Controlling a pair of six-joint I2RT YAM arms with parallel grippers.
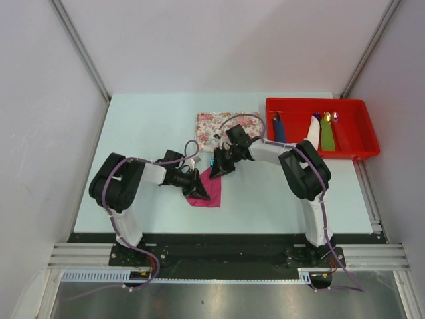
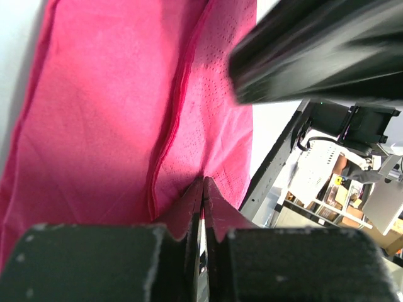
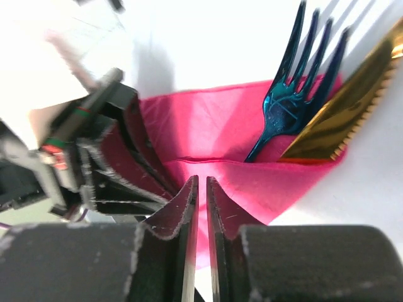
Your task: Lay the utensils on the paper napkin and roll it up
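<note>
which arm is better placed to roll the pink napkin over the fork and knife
Left, probably: the left gripper pinches the napkin at its folded edge, while the right gripper stands slightly parted over the fold, holding nothing.

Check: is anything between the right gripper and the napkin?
Nothing visible does. The right gripper hangs just over the paper napkin, jaws slightly apart. The left gripper pinches its fold alongside; the fork and knife lie tucked off to the side.

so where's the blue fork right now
Right wrist view, upper right: the fork pokes out of the folded pink napkin, gold knife beside it.
</note>
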